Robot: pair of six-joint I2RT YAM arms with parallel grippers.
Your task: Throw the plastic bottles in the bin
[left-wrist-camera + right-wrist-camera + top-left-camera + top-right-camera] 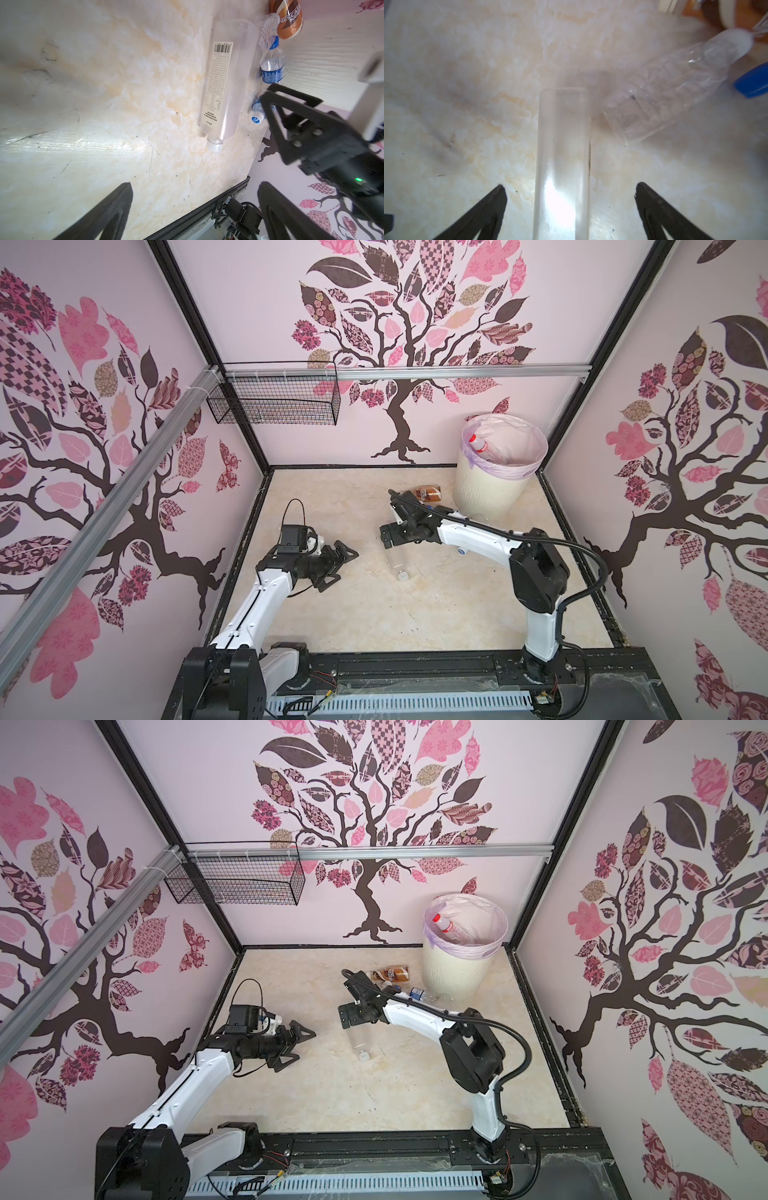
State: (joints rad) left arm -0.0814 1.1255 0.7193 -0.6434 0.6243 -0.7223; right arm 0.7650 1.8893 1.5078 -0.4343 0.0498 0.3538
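Two grippers: both have their fingers spread wide, and neither holds anything.
Left gripper (340, 558): it sits over the left half of the marbled tabletop (353, 614) and points toward the middle. Nothing lies between its fingers (104, 214), and it is well apart from every bottle.
Right gripper (388, 536): it points down over the base end of the tall clear bottle (397, 563). In the right wrist view its fingers (492, 207) stand on either side of that bottle with bare table showing in both gaps, so there is no contact.
Tall clear bottle (226, 83): it lies flat mid-table with its pale cap toward the front edge. A printed label with a barcode faces the left gripper.
Crumpled clear bottle (675, 83): it lies on its side just beside the tall one's base, angled away from it, and has a white cap.
Blue-labelled bottles: one (272, 70) lies beyond the tall bottle. A second, smaller one with a blue cap (257, 117) lies near it, partly behind a right finger.
Brown-gold bottle (428, 493): it lies on its side toward the back, near the foot of the bin.
Bin (490, 489): it stands upright in the back right corner, with a lilac bag folded over its rim.
Red-capped bottle (484, 445): it is inside the bin, leaning with its cap up near the rim.
Wire basket (274, 402): it hangs from the rail at the back left, above the table.
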